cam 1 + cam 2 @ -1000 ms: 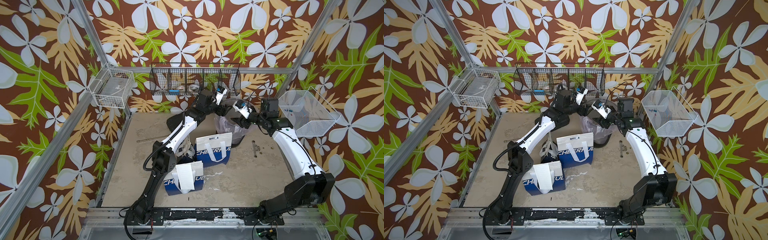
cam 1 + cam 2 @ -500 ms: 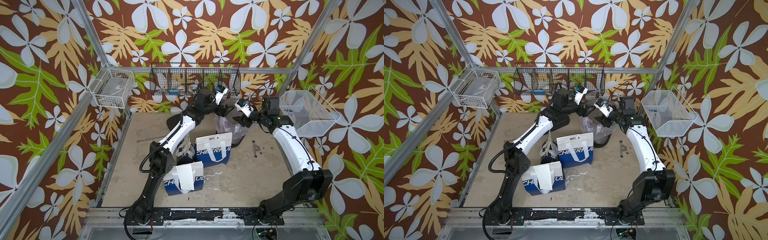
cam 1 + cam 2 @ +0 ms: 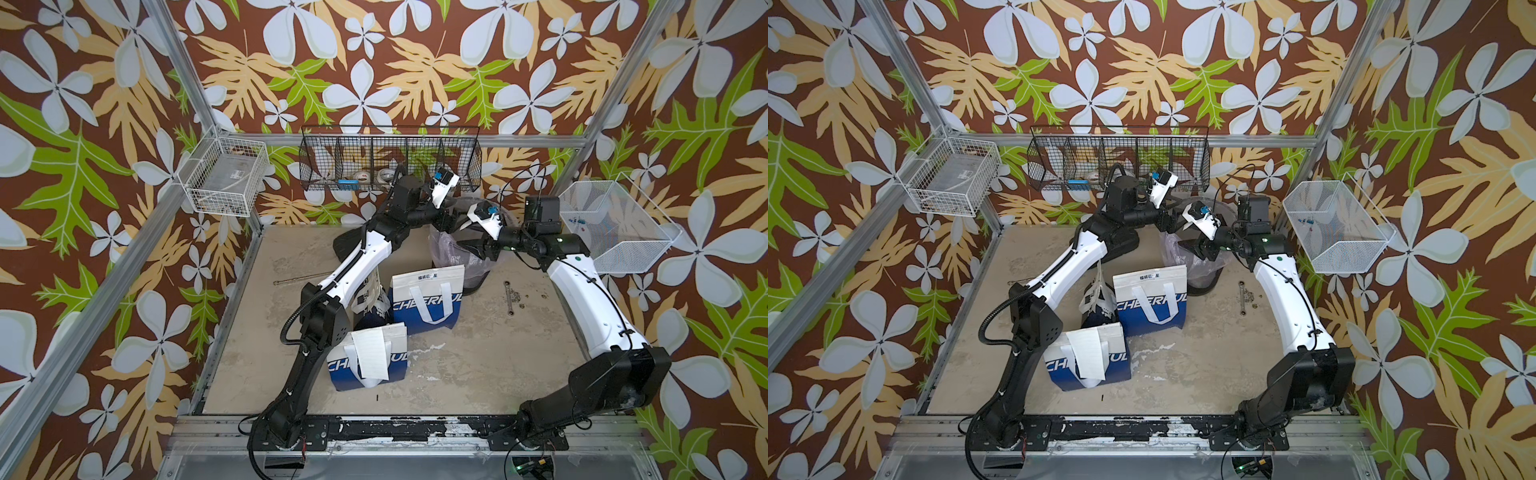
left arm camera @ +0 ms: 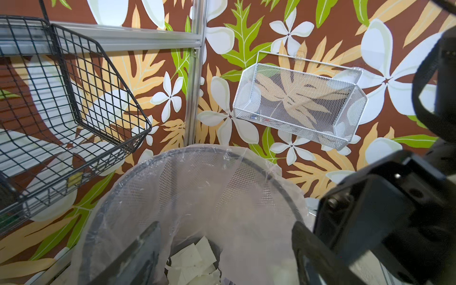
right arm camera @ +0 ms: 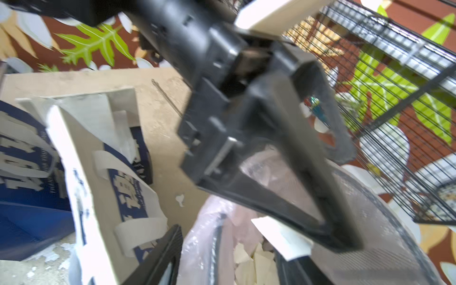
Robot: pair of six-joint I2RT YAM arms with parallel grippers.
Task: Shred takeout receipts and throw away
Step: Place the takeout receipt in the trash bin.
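You have both arms over the bin [image 4: 197, 177]. Your left gripper [image 4: 225, 224]: jaws wide apart, nothing between. Your right gripper [image 5: 228, 241]: jaws apart too. A white scrap [image 5: 278, 237] sits by one finger; whether it is held, can't tell. Torn pieces [image 4: 195, 261] lie in the bin. One whole receipt [image 3: 372, 353] drapes the nearest bag [image 3: 397, 366].

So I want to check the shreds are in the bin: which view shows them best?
The left wrist view: it looks clearly into the lined bin at the white shreds on its bottom. The right wrist view shows them too, but blurred. In both top views the bin's inside is hidden.
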